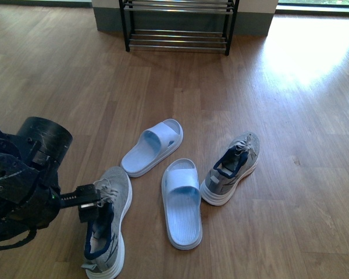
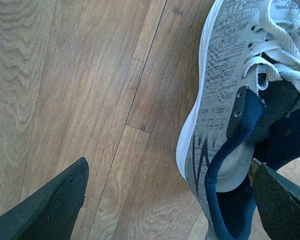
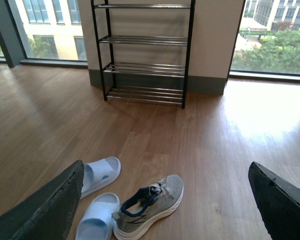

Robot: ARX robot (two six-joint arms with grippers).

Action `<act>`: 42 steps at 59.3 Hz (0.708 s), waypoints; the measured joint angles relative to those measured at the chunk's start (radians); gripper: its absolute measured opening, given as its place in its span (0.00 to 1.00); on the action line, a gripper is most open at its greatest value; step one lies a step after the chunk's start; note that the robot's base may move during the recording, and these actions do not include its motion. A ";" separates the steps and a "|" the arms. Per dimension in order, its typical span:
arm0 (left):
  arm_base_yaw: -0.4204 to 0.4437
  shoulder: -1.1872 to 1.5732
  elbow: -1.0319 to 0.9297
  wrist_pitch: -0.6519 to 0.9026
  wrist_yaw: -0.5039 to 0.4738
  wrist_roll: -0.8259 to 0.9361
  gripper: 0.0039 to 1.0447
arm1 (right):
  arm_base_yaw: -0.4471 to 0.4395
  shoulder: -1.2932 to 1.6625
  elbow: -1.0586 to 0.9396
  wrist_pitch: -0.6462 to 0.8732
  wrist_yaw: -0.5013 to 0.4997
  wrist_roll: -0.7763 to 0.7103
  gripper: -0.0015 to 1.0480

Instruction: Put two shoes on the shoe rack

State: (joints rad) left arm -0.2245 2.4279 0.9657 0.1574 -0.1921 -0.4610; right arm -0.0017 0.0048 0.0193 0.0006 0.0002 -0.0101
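One grey shoe (image 1: 107,226) with a white sole lies on the wooden floor at the near left, toe pointing away. My left gripper (image 1: 96,200) hangs open over the left side of its opening. In the left wrist view that shoe (image 2: 225,100) fills one side, and the left gripper (image 2: 169,165) straddles its side wall, one finger over the dark opening and the other over bare floor. The second shoe (image 1: 232,168) lies further right. It also shows between the fingers of my open right gripper (image 3: 166,164), the shoe (image 3: 150,205) well below them. The shoe rack (image 1: 177,26) stands against the far wall.
Two light blue slippers (image 1: 154,145) (image 1: 182,200) lie between the two shoes. In the right wrist view the rack (image 3: 142,50) has several chrome tiers with nothing on them. Windows flank the wall behind it.
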 joint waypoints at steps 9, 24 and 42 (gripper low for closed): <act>-0.021 0.067 0.055 0.000 0.006 0.032 0.91 | 0.000 0.000 0.000 0.000 0.000 0.000 0.91; -0.036 0.161 0.148 -0.008 -0.015 0.074 0.91 | 0.000 0.000 0.000 0.000 0.000 0.000 0.91; -0.050 0.311 0.275 0.043 -0.009 0.194 0.91 | 0.000 0.000 0.000 0.000 0.000 0.000 0.91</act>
State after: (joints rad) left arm -0.2741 2.7388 1.2404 0.2008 -0.2012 -0.2668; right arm -0.0017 0.0048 0.0193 0.0006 0.0006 -0.0101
